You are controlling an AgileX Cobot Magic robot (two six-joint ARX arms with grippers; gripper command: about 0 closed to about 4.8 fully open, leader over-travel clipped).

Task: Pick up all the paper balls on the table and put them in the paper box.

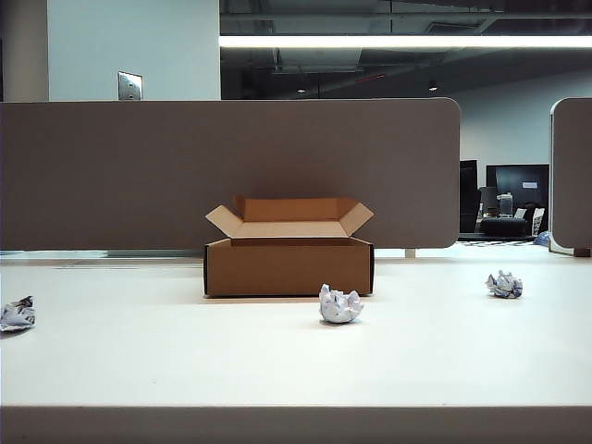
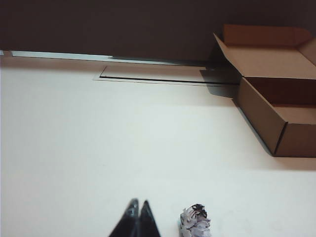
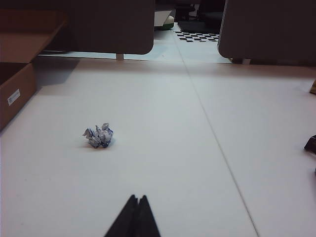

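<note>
Three crumpled white paper balls with bluish print lie on the off-white table [image 1: 185, 342]: one at the left edge [image 1: 17, 314], one in front of the box [image 1: 339, 304], one at the right [image 1: 504, 285]. The brown paper box [image 1: 289, 266] stands open at the back middle, flaps spread. Neither arm shows in the exterior view. My left gripper [image 2: 138, 202] is shut and empty, with a paper ball [image 2: 195, 223] on the table well below and ahead of its tips and the box [image 2: 276, 94] farther off. My right gripper [image 3: 137, 197] is shut and empty; a paper ball [image 3: 98, 136] lies ahead of it.
A grey partition panel [image 1: 231, 171] stands behind the box, with a second panel [image 1: 572, 171] at the far right. A seam line [image 3: 212, 133] runs across the tabletop. The box's corner [image 3: 15, 94] shows in the right wrist view. A dark object [image 3: 311, 144] sits at that view's edge.
</note>
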